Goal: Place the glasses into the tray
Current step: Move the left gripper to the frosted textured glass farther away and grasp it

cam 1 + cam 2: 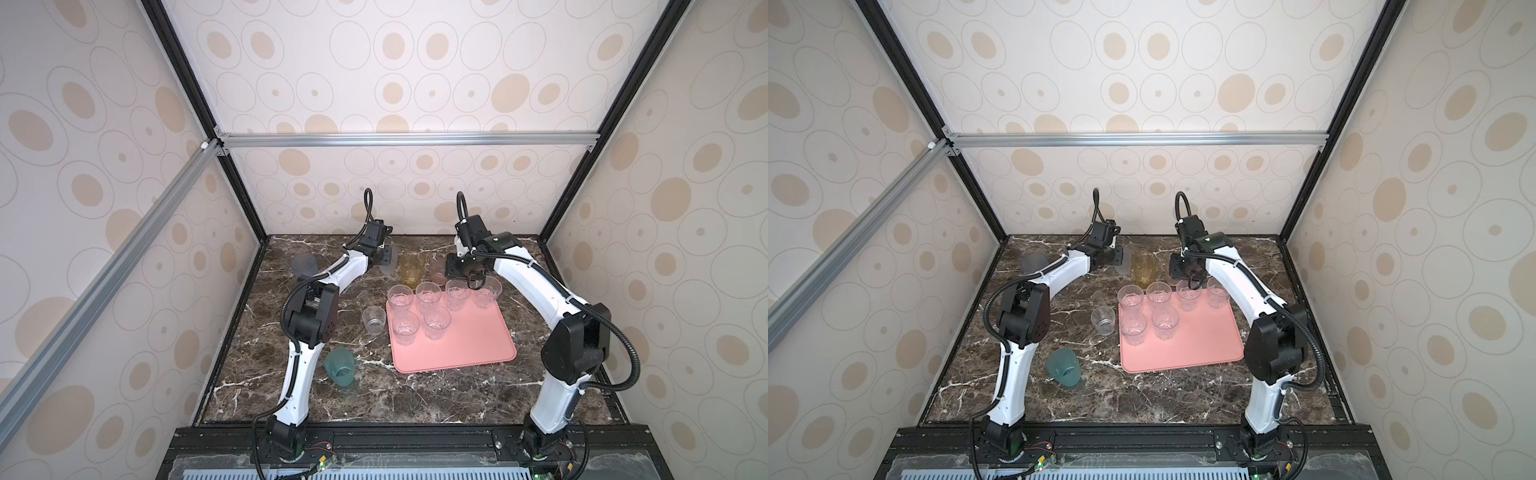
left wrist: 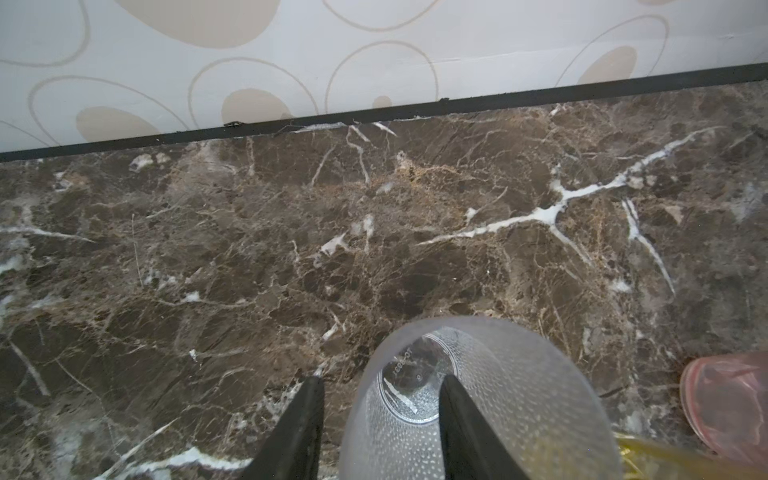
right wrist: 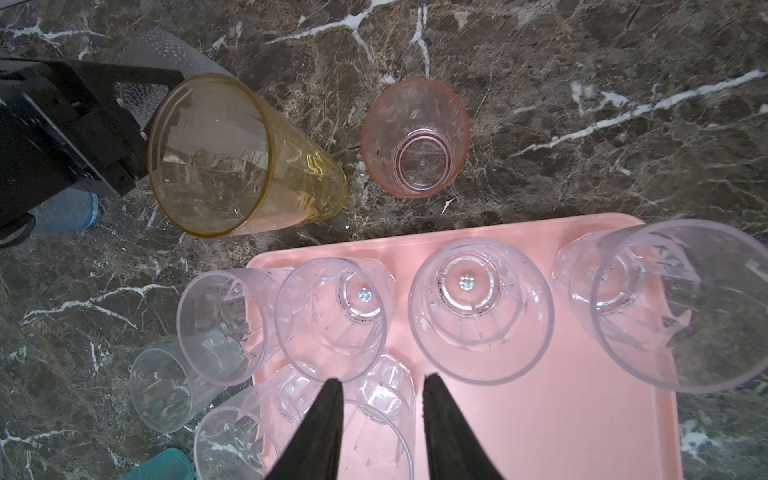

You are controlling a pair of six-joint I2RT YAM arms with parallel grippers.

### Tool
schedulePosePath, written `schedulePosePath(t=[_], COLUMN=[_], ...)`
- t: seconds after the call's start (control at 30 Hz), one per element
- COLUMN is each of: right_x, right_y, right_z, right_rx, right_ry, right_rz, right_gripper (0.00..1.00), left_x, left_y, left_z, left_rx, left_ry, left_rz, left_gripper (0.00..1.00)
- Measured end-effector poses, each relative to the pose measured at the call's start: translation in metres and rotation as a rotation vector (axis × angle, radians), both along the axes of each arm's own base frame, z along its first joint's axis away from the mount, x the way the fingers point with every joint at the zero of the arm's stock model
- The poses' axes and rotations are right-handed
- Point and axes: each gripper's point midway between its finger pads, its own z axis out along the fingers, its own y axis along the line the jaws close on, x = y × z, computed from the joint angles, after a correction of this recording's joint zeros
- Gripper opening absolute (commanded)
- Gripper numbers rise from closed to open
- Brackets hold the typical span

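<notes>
L fingers (image 2: 299, 432) spread astride frosted glass (image 2: 519, 395) wall; R fingers (image 3: 320, 432) apart, empty, above tray (image 3: 540, 436) w/ clear glasses (image 3: 482, 307).

1. I see a dark marbled surface (image 1: 415, 390) in both top views.
2. The tray (image 1: 469, 345) lies right of centre.
3. Just behind it stand an amber glass (image 1: 412, 269) and a pink glass (image 1: 437, 269).
4. A clear glass (image 1: 374, 320) stands just left of the tray.
5. A teal glass (image 1: 340, 368) sits nearer me, and a blue-grey glass (image 1: 303, 264) at the far left.

6 glasses (image 1: 429, 296) stand on the tray (image 1: 478, 349), 1 tumbler (image 1: 374, 320) just left of it.
</notes>
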Motion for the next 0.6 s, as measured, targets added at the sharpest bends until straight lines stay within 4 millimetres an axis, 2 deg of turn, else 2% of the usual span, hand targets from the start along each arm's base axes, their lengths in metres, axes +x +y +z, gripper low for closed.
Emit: schedulePosePath(t=[0.2,0.6], right_x=[0.0000,-0.0007], right_y=[-0.0001,-0.0004], right_z=[0.0000,-0.0020], right_rx=[0.000,-0.002], right_ry=[0.000,0.004], right_rz=[0.000,-0.001], right_gripper=[0.35,0.35], left_x=[-0.0002,0.0012], left_y=[-0.0011,0.0030], left_z=[0.0000,-0.0002], left_rx=[-0.008,-0.024], left_ry=[0.002,0.006], left_rz=[-0.002,0.019], left_gripper=[0.29,0.13])
